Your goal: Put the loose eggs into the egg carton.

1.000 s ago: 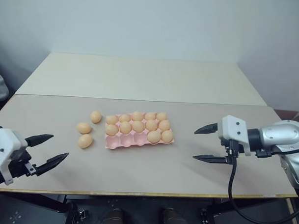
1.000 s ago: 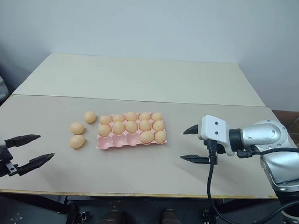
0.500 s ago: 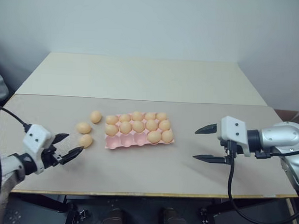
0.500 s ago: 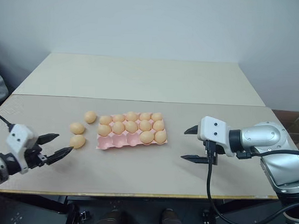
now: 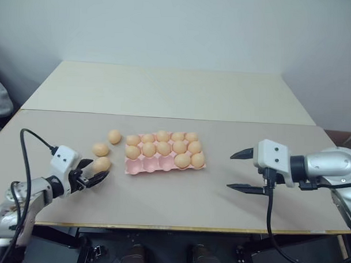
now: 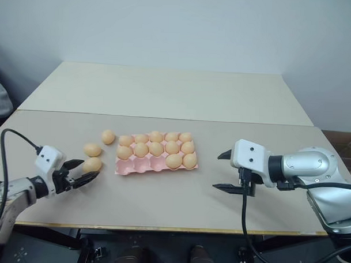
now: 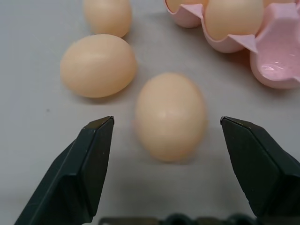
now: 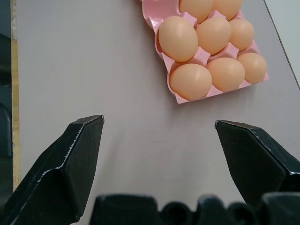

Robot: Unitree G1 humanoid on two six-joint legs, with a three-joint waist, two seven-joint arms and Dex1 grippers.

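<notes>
Approaching a pick: left gripper [image 5: 93,170] at lower left of the left eye frame, spread wide around nothing, lined up on the nearest loose egg [image 5: 101,163] without touching it. Seen along the fingers in the left wrist view, that egg [image 7: 170,115] sits centred in the gap, desk showing on either side of it. Next move, by judgement: ease forward a little so the fingertips [image 7: 101,129] pass the egg's widest part, then close gently; smooth and rounded, so likely to roll or squirt out if pinched off-centre. A second loose egg [image 5: 100,149] lies just beside the first, further back and close enough to be nudged by the outer finger. A third loose egg [image 5: 114,136] rests further back again, near the carton's far left corner.

Right gripper [image 5: 247,170] at right of centre, fully spread, empty, hovering over bare desk [image 5: 179,198] well apart from everything else.

Egg carton [image 5: 148,167] at centre of frame, just right of the loose eggs: pale pink, far and middle rows full, near row holding two eggs at its right end, three near cups bare. Three loose eggs for three free cups, so the task looks mostly done, with this pick the first of the last three.
</notes>
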